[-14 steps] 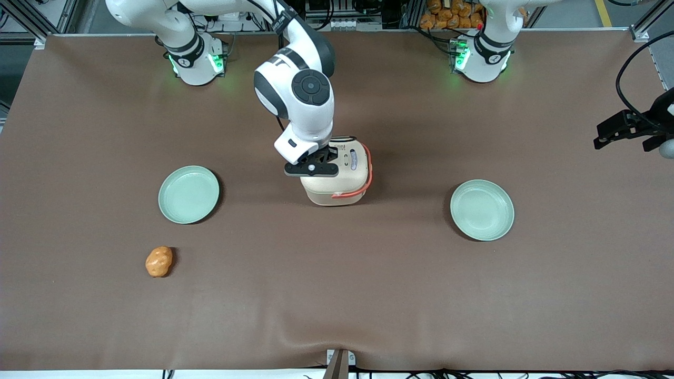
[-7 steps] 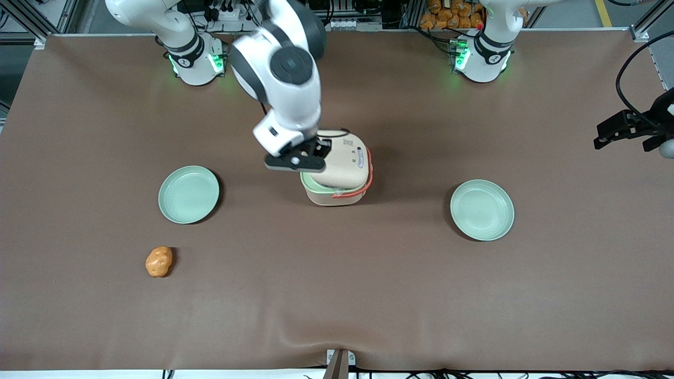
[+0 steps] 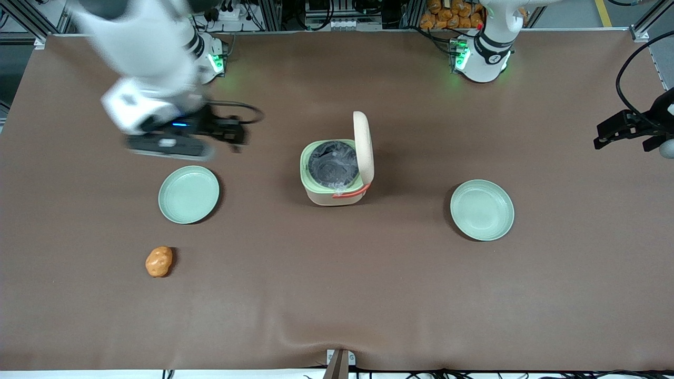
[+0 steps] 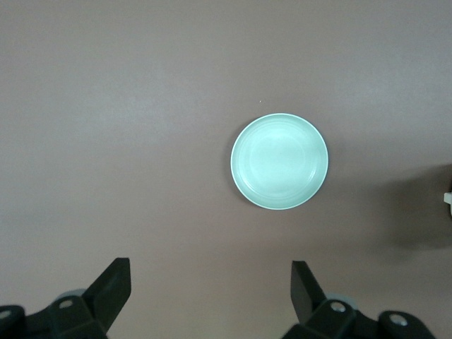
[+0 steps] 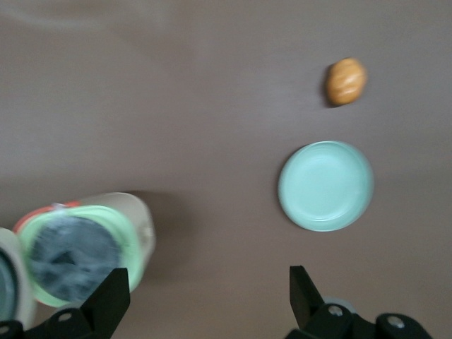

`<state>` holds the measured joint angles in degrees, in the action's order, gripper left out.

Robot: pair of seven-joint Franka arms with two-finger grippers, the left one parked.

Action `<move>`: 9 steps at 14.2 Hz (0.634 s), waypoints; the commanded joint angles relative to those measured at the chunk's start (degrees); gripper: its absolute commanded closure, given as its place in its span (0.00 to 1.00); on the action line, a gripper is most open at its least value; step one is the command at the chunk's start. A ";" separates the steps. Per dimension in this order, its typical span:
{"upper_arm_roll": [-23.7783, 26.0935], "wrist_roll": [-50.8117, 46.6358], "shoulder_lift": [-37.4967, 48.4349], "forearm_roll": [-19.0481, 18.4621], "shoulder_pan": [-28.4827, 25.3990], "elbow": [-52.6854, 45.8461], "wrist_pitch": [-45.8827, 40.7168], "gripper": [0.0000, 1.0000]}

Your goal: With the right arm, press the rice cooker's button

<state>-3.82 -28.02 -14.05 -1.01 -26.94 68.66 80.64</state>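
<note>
The cream rice cooker [image 3: 337, 196] stands mid-table with its lid [image 3: 363, 143] swung upright. The pale green rim and grey inner pot [image 3: 333, 163] are exposed, and the coral-red handle shows at its base. The right arm's black gripper [image 3: 174, 147] hangs above the table well toward the working arm's end, away from the cooker. It holds nothing and is blurred by motion. In the right wrist view the fingers stand wide apart around the gripper's middle [image 5: 210, 296], with the open cooker [image 5: 78, 251] beside them.
A pale green plate [image 3: 188, 193] lies just nearer the camera than the gripper and shows in the right wrist view [image 5: 325, 185]. An orange lumpy object [image 3: 159, 261] lies nearer still. A second plate [image 3: 482, 209] lies toward the parked arm's end and shows in the left wrist view [image 4: 280, 161].
The gripper has left the cooker's top and swung fast toward the working arm's end. The lid, closed a second ago, has sprung fully open and upright.
</note>
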 commanded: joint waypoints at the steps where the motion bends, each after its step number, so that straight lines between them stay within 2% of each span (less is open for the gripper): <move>1: 1.10 11.20 5.07 1.10 9.33 1.13 -6.36 0.00; 5: 1.19 26.41 8.34 2.06 21.03 1.83 -9.01 0.00; 9: 1.19 33.89 10.10 2.24 26.58 4.99 -8.75 0.00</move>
<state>-3.94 2.97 -6.10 0.50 -2.83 69.91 71.30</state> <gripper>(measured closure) 0.000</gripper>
